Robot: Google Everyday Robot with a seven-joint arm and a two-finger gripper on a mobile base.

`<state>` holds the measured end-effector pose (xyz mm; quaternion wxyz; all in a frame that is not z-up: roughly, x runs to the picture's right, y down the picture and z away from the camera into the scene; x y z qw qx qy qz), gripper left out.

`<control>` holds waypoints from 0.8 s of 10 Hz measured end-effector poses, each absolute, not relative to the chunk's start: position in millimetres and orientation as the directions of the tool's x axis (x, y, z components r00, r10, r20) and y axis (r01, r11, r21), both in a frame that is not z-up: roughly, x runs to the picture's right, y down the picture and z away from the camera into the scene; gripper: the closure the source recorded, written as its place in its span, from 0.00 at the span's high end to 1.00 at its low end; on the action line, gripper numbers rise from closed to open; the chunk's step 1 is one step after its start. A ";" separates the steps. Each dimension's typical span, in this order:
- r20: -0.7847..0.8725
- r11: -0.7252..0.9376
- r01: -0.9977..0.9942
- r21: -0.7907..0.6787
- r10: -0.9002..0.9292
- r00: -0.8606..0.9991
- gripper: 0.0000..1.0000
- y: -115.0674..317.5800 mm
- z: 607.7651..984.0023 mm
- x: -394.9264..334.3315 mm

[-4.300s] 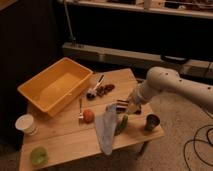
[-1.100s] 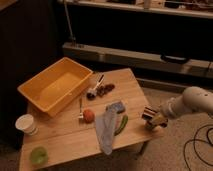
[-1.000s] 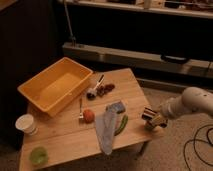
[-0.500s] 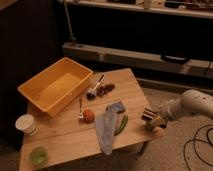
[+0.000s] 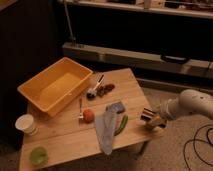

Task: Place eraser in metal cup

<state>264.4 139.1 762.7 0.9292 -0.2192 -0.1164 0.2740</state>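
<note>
My gripper (image 5: 149, 118) is at the table's right front corner, at the end of the white arm (image 5: 192, 104) that reaches in from the right. It hangs directly over the spot of the metal cup (image 5: 152, 124), of which only a pale grey bit shows under it. The eraser is not visible on the table; it is hidden or too small to make out at the gripper.
On the wooden table (image 5: 127, 85) stand a yellow bin (image 5: 55, 87), a white paper cup (image 5: 26, 123) and a green cup (image 5: 38, 155) at the left. An orange ball (image 5: 88, 115), a blue-grey cloth (image 5: 105, 129), a blue-grey pad (image 5: 116, 106) and a green item (image 5: 122, 125) lie in the middle.
The gripper has moved from the middle of the table to the right front corner over the metal cup. In the last second it has barely shifted.
</note>
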 end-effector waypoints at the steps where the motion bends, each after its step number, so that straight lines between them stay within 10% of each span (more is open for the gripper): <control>1: 0.094 0.754 -0.458 -0.471 0.560 0.823 0.65 139.9 763.1 265.1; 3: 0.087 0.754 -0.460 -0.469 0.557 0.826 0.80 140.3 762.9 266.7; 8: 0.095 0.754 -0.453 -0.476 0.556 0.826 0.80 138.2 760.4 266.4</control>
